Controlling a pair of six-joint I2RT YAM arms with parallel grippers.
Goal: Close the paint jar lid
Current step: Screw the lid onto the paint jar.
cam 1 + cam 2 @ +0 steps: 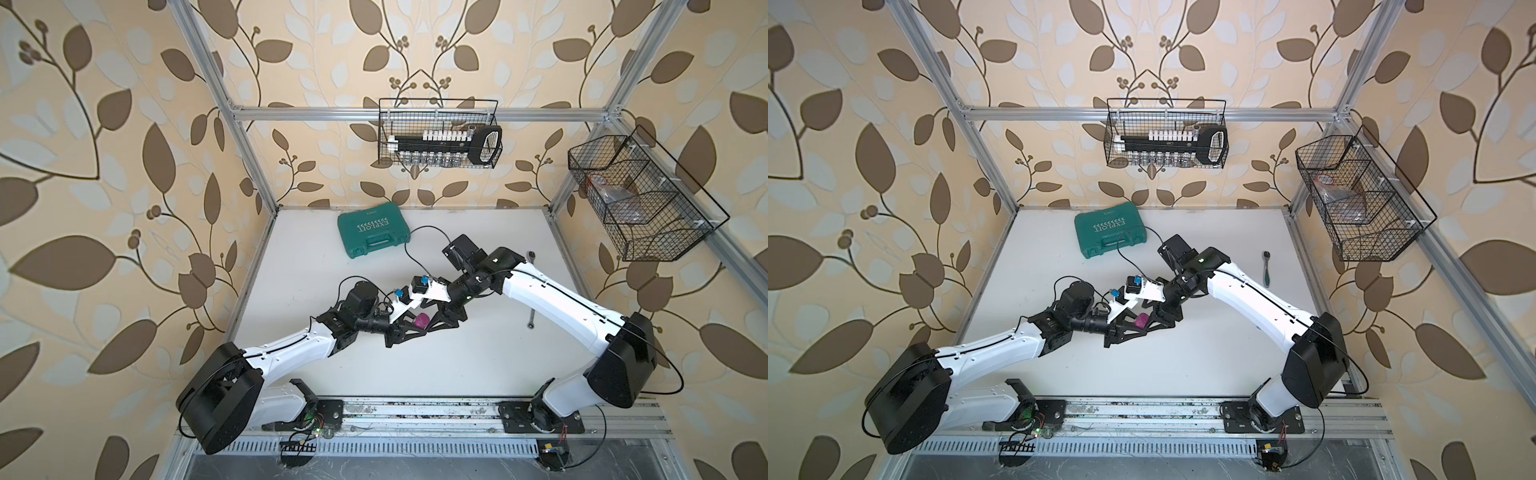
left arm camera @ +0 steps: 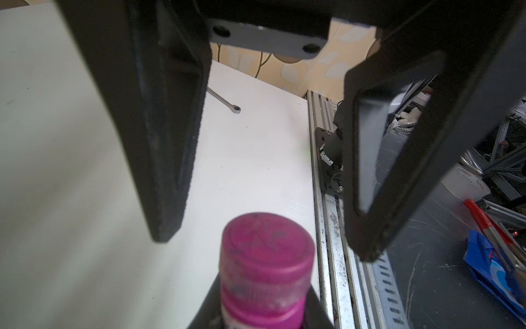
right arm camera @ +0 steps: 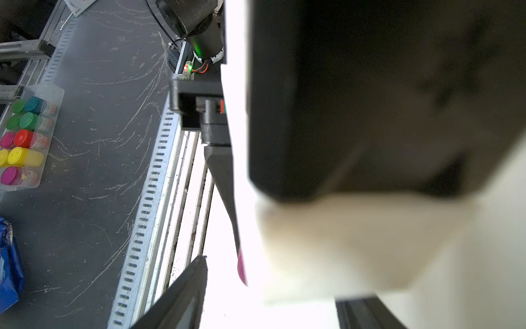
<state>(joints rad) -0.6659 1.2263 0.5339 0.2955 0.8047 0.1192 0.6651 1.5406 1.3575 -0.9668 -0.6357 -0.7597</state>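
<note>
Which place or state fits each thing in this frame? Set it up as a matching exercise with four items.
Things:
1. paint jar
2. right claw
3. green tool case
4. ratchet

Places or states:
A. lying flat on the white table, towards its right edge
B. open, fingers spread apart close to the lid
C. closed, at the table's far end
D. held in the left claw, lid sitting on top

Pairs: 1-D, 2-B, 3-C, 4-A.
</note>
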